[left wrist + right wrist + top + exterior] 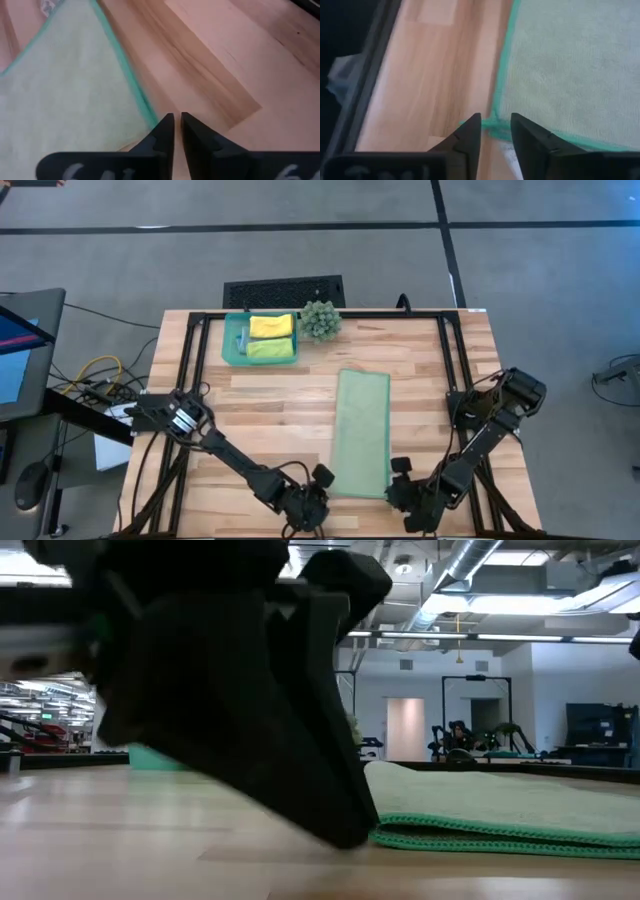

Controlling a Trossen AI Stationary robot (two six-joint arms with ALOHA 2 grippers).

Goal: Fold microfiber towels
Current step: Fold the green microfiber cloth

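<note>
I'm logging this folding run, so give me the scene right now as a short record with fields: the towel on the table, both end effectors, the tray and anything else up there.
towel on table: pale sage green towel, folded into a long strip, lying flat on the wooden table
left end effector: fingers nearly together, at the strip's near left corner, holding nothing
right end effector: fingers slightly apart, at the strip's near right corner, corner edge just ahead of the tips
tray: teal tray at the far side, holding a yellow towel and a lime green towel
other: spiky green plant beside the tray

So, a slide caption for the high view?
Both grippers, left and right, flank the sage towel's near corners.
</note>
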